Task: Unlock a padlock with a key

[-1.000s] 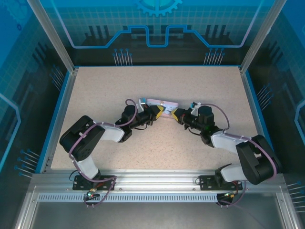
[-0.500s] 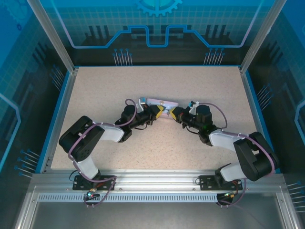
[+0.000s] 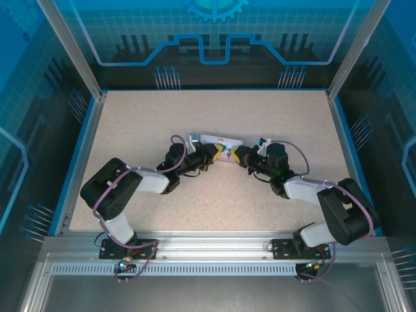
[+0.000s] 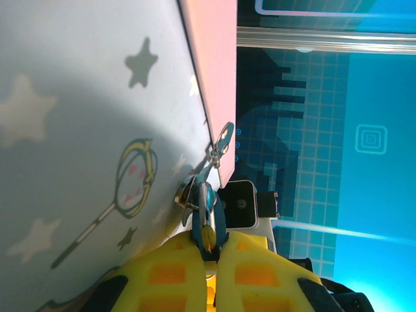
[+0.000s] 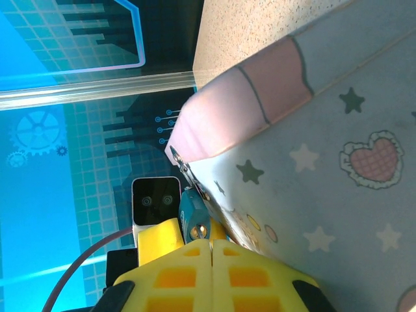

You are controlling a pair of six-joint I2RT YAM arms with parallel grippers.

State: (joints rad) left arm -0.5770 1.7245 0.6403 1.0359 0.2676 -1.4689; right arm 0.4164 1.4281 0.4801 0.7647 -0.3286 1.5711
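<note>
Padlock (image 4: 209, 224) x1, L end effector (image 4: 214, 250) clamps it | tin (image 4: 78, 97) x1

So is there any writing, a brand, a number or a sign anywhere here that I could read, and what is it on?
No words, brands or numbers can be read anywhere.
Tin box: printed pictures alone, stars, a heart and a wand; no lettering.
Back wall: a gear emblem and circuit lines; no text.
Blue side panel: a square symbol; no text.
</note>
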